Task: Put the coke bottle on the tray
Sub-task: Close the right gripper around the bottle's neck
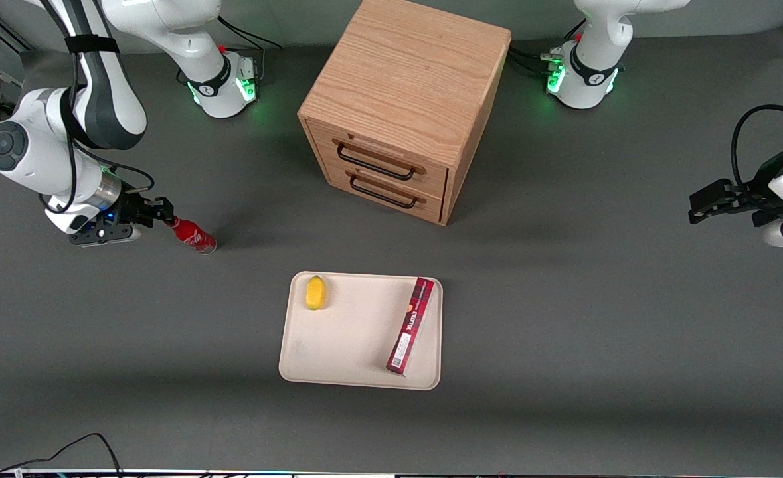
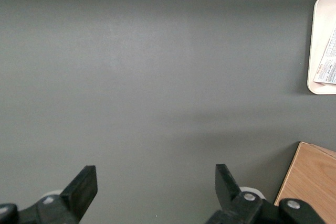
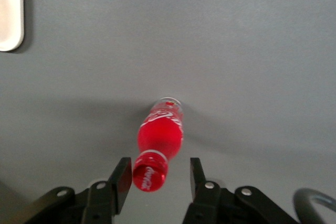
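The coke bottle (image 1: 193,236) is small, red and glossy, with a red cap and white script logo. It rests on the grey table toward the working arm's end, upright, with its cap pointing at my right gripper (image 1: 163,214). In the right wrist view the bottle (image 3: 160,129) has its cap between the open fingers of the gripper (image 3: 160,165); one finger (image 3: 122,178) is close against the cap and a gap shows at the other. The cream tray (image 1: 351,335) lies nearer the front camera, toward the table's middle, apart from the bottle. A corner of the tray shows in the right wrist view (image 3: 10,14).
A yellow lemon (image 1: 315,293) and a long dark-red box (image 1: 411,325) lie on the tray. A wooden drawer cabinet (image 1: 404,99) with two drawers stands farther from the front camera than the tray. The tray's edge also shows in the left wrist view (image 2: 319,40).
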Robot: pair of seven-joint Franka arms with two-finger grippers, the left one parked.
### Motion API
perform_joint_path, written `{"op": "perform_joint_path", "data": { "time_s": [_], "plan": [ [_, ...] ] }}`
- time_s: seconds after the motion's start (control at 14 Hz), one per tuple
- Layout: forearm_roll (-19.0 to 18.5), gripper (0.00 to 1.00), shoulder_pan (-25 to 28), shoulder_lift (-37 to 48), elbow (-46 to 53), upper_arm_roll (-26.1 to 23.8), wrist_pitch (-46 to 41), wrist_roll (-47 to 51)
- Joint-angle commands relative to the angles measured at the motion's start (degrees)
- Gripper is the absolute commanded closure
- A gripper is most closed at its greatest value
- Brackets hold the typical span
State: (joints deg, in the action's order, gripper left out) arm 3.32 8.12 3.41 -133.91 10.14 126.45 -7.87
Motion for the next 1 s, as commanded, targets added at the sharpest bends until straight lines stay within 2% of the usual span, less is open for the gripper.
{"op": "perform_joint_path", "data": {
  "time_s": [0.0, 0.21, 0.43, 0.5, 0.57, 0.64, 0.79, 0.93],
  "plan": [
    [2.0, 0.46, 0.7, 1.2, -1.5, -0.2, 2.5, -1.0],
    [2.0, 0.48, 0.9, 1.1, -4.1, -0.3, 6.4, -1.0],
    [2.0, 0.6, 0.8, 1.1, -6.9, -0.3, 8.6, -1.0],
    [2.0, 0.69, 0.7, 1.1, -7.4, -0.4, 8.6, -1.0],
    [2.1, 0.91, 0.7, 1.2, -7.5, -0.4, 8.5, -1.0],
    [2.2, 1.0, 0.8, 1.2, -7.3, -0.4, 8.4, -1.0],
    [2.3, 1.0, 0.9, 1.2, -6.4, -0.7, 8.4, -0.7],
    [2.4, 1.0, 0.9, 0.6, -0.7, -4.3, 6.2, 4.5]
  ]
}}
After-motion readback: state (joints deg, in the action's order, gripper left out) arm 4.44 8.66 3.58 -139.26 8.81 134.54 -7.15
